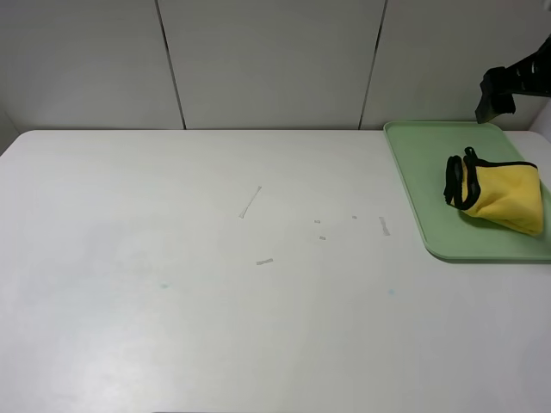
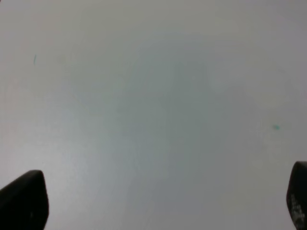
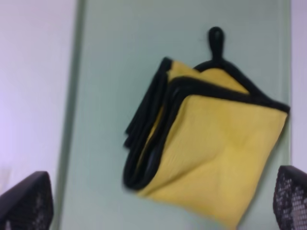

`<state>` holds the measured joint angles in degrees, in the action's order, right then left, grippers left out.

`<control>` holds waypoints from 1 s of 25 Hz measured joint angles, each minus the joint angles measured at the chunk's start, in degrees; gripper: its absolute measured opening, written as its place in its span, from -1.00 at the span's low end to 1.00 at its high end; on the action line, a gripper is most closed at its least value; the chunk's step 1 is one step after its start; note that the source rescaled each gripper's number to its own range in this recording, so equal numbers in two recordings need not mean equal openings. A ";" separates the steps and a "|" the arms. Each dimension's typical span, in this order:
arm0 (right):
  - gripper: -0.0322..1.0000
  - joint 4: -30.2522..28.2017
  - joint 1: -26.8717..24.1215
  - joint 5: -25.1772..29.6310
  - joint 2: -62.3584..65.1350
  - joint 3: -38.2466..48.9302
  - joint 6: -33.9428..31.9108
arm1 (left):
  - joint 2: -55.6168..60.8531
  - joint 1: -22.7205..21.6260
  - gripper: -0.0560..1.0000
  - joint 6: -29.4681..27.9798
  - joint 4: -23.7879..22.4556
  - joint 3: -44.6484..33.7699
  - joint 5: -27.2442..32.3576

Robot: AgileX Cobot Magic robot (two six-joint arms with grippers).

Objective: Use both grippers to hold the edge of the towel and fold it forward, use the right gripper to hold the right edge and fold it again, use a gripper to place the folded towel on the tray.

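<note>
The folded yellow towel with black edging [image 1: 499, 198] lies on the green tray [image 1: 413, 163] at the table's right side. In the right wrist view the towel [image 3: 211, 143] lies folded on the tray [image 3: 110, 72], its black loop pointing away. My right gripper [image 3: 158, 196] is open and empty above the towel, with one fingertip showing at each lower corner of the view. Part of the right arm [image 1: 508, 86] shows over the tray's far end. My left gripper [image 2: 160, 199] is open and empty over bare white table; it is out of the exterior high view.
The white table [image 1: 172, 301] carries a few small tape strips [image 1: 250, 202] near its middle and one [image 1: 384, 225] next to the tray's left rim. A panelled wall stands behind the table's back edge.
</note>
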<state>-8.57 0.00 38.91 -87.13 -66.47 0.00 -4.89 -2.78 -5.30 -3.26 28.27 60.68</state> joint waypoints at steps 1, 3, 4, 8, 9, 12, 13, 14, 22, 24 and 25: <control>1.00 -0.06 0.91 0.43 2.00 1.70 0.00 | 0.00 0.00 1.00 0.00 0.00 0.00 0.00; 1.00 -0.11 2.54 0.86 6.96 5.03 0.00 | 0.00 0.00 1.00 0.00 0.00 0.00 0.00; 1.00 -0.11 3.48 1.08 9.12 6.89 0.00 | 0.00 0.00 1.00 0.00 0.00 0.00 0.00; 1.00 -0.11 6.41 1.45 19.39 14.34 0.36 | 0.00 0.00 1.00 0.00 0.00 0.00 0.00; 1.00 -0.11 6.84 1.60 22.27 16.09 0.36 | 0.00 0.00 1.00 0.00 0.00 0.00 0.00; 1.00 0.87 7.12 2.22 31.10 22.55 0.36 | 0.00 0.00 1.00 0.00 0.00 0.00 0.00; 1.00 1.21 7.12 2.37 34.32 24.30 0.36 | 0.00 0.00 1.00 0.00 0.00 0.00 0.00; 1.00 1.80 7.12 2.84 37.44 26.31 0.36 | 0.00 0.00 1.00 0.00 0.00 0.00 0.00; 1.00 9.64 7.12 16.33 61.29 32.52 3.74 | 0.00 0.00 1.00 0.00 0.00 0.00 0.00; 1.00 10.71 7.12 19.01 65.52 32.72 4.46 | 0.00 0.00 1.00 0.00 0.00 0.00 0.00; 1.00 11.20 7.12 19.70 67.45 33.06 4.65 | 0.00 0.00 1.00 0.00 0.00 0.00 0.00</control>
<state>2.63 7.12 58.61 -19.68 -33.41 4.65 -4.89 -2.78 -5.30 -3.26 28.27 60.68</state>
